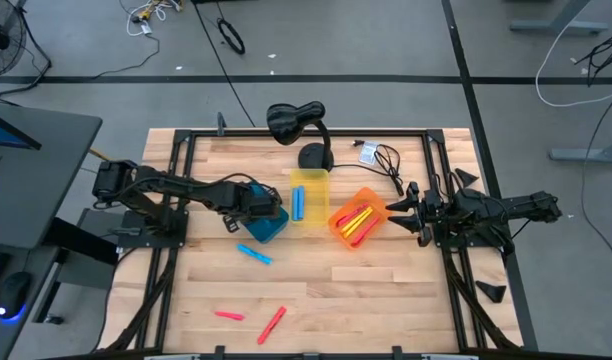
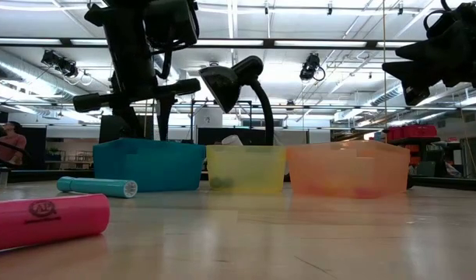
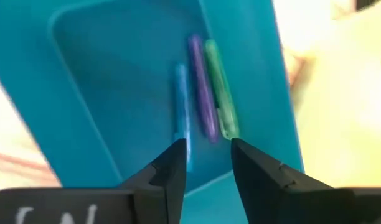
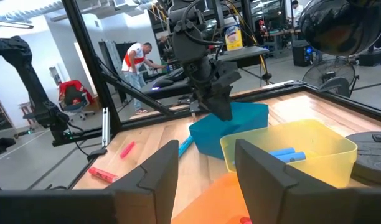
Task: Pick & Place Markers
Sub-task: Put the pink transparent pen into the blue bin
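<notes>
Here the left claw [image 3: 206,163] hangs just above the blue bin [image 1: 267,226], its fingers parted and holding nothing. Inside that bin lie three markers side by side: a blue marker [image 3: 182,112], a purple marker [image 3: 202,87] and a green marker [image 3: 220,90]. Beside the blue bin stands the yellow bin [image 1: 309,195] with blue markers [image 1: 299,204] in it, and beyond that the orange bin [image 1: 357,217] with red and yellow ones [image 1: 354,220]. Another blue marker [image 1: 253,255] lies on the tabletop [image 1: 386,290] near the blue bin; two pink markers [image 1: 229,315] lie farther off. The right claw [image 1: 398,212] waits beside the orange bin, part open, empty.
</notes>
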Motion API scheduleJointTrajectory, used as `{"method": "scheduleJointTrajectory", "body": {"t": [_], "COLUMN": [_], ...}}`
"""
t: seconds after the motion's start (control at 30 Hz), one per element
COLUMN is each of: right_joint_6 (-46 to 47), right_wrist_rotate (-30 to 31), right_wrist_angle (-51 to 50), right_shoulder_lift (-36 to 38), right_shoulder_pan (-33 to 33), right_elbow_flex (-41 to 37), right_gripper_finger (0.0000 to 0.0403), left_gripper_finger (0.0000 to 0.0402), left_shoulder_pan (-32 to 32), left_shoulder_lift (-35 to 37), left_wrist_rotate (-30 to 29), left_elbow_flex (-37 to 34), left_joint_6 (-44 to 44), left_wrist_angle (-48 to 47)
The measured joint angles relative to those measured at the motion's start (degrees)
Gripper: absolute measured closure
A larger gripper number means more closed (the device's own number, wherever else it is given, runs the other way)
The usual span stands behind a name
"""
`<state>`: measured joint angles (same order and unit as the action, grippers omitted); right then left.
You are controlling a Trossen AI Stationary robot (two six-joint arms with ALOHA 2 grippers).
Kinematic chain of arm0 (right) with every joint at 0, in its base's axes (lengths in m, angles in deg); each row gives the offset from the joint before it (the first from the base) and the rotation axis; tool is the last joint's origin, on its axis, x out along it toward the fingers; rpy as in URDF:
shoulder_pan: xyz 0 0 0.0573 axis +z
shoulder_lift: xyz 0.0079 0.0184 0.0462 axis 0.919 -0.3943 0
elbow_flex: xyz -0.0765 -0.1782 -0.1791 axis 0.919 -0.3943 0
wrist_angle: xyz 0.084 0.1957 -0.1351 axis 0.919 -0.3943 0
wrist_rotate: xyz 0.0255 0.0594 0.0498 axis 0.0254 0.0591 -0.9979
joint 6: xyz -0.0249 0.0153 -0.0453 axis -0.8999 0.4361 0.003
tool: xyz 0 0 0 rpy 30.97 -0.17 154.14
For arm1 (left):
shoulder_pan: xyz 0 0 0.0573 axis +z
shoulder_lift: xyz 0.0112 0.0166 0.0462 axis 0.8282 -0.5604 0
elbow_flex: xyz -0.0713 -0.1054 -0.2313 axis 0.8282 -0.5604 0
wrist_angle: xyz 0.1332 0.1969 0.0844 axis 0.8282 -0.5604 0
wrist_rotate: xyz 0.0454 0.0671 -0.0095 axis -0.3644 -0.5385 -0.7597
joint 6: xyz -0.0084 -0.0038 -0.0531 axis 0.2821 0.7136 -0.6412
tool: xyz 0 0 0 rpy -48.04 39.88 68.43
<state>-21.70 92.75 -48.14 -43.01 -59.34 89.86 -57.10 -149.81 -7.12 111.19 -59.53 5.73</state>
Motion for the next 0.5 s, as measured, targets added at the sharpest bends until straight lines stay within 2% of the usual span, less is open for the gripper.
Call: {"method": "scheduleJointTrajectory", "body": {"t": [0.17, 0.33, 0.43, 0.5], "right_joint_6": [0.0, 0.1, 9.6, 13.9], "right_wrist_rotate": [0.0, 0.2, 9.8, 13.4], "right_wrist_angle": [0.0, 0.0, 3.3, 4.1], "right_shoulder_lift": [0.0, 0.0, 0.0, 0.1], "right_shoulder_pan": [0.0, 0.0, -0.3, -0.3], "right_elbow_flex": [0.0, 0.0, -0.1, 0.0], "right_gripper_finger": [0.0243, 0.0243, 0.0243, 0.0243], "left_gripper_finger": [0.0249, 0.0245, 0.0247, 0.0247], "left_shoulder_pan": [0.1, 0.1, -0.3, -0.9], "left_shoulder_lift": [0.4, 2.7, 4.6, 6.0], "left_wrist_rotate": [-0.6, -0.6, -0.1, -0.1], "left_elbow_flex": [0.0, 0.0, 0.0, 0.0], "left_joint_6": [8.3, 14.6, 17.8, 18.5], "left_wrist_angle": [3.4, 2.5, 2.6, 3.3]}}
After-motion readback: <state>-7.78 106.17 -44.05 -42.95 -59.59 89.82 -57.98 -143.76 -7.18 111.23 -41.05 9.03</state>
